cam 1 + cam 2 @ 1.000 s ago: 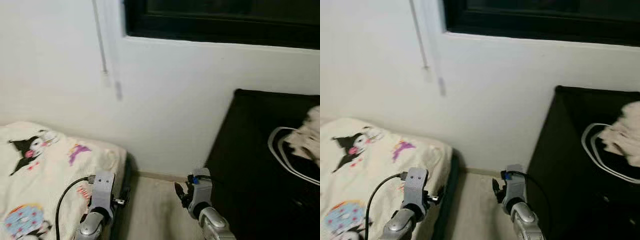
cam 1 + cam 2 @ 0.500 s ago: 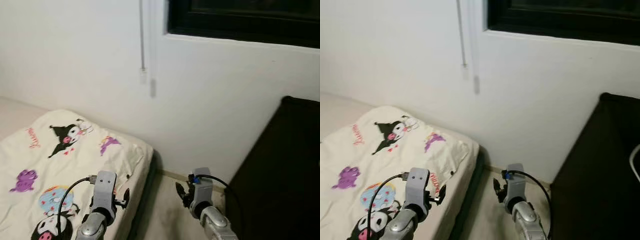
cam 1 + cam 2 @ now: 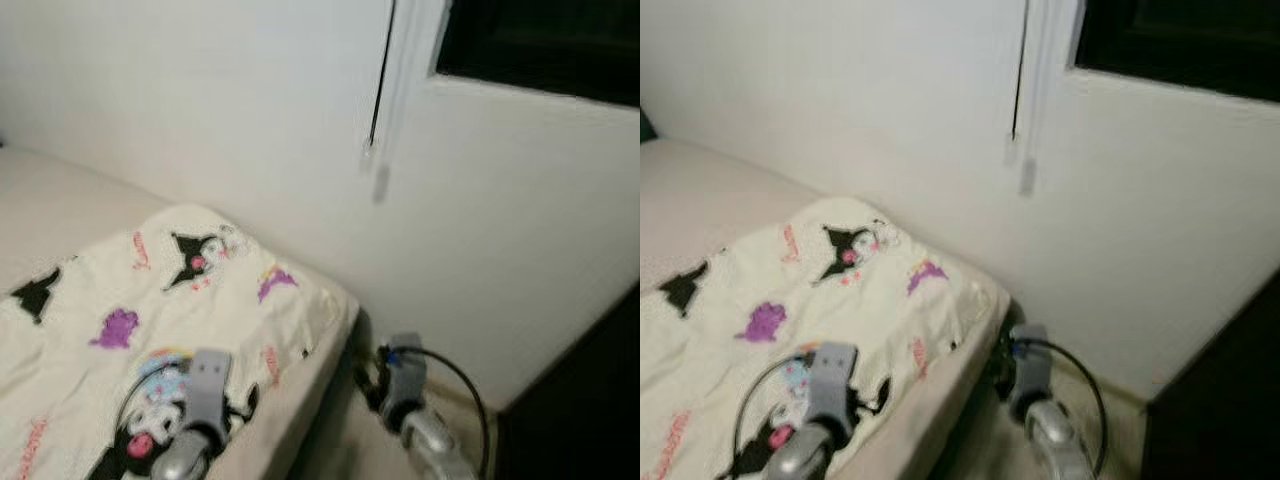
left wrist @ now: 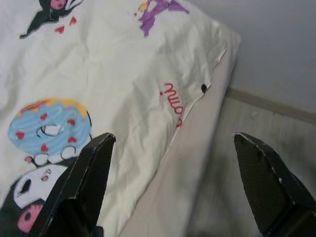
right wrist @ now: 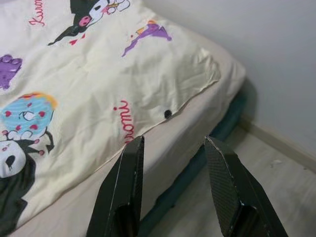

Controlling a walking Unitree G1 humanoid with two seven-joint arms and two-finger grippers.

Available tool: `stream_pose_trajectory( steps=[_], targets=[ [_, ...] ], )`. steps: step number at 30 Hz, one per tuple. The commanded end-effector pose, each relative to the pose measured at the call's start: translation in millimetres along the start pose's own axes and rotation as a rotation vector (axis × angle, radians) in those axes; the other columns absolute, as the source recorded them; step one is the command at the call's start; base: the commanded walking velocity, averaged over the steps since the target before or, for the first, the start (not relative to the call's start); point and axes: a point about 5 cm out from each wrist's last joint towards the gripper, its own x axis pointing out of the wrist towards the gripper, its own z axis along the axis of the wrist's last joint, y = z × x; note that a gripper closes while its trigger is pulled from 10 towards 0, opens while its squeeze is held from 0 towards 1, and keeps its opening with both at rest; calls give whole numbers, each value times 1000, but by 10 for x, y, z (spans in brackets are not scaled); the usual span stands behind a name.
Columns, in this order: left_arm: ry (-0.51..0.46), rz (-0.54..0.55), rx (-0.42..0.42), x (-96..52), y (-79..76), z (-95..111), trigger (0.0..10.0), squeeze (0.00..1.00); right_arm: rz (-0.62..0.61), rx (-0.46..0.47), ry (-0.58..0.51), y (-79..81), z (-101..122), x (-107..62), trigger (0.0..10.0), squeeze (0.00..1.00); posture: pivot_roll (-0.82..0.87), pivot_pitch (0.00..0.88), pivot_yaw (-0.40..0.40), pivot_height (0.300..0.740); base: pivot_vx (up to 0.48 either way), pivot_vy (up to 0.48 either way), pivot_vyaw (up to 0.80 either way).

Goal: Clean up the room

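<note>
My left gripper [image 4: 173, 187] hangs low over the near corner of the bed, its two black fingers [image 4: 79, 192] spread wide with nothing between them. My right gripper [image 5: 173, 190] is off to the right of that, above the strip of pale floor [image 5: 256, 197] beside the bed; its fingers [image 5: 121, 190] stand a modest gap apart, also holding nothing. In front of me to the left lies the cream blanket [image 3: 190, 310] printed with cartoon characters, spread flat on the mattress [image 3: 60, 190], its corner reaching just short of the mattress edge. Behind it rises the white wall [image 3: 200, 100]. A blind cord [image 3: 378, 90] dangles beside the dark window [image 3: 540, 45] at far right. A black cabinet [image 3: 580, 400] stands near right. The head views are slightly blurred.
</note>
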Motion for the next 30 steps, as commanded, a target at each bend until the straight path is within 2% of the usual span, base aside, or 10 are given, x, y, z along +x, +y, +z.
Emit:
stream_pose_trajectory(
  steps=[1,14,30],
  targets=[
    [12,-16,21,-21,-31,-34,10000,0,-16,17,17,-32,-65,-40,10000,0,-40,122,-49,740,0,0,0],
    [9,-17,40,-3,-37,-13,10000,0,-26,28,16,-37,-67,-43,10000,0,-40,126,-41,740,0,0,0],
    [7,-1,17,0,-20,0,10000,0,-25,32,14,-35,-63,-41,10000,0,-42,126,-42,740,0,-431,0]
  ],
)
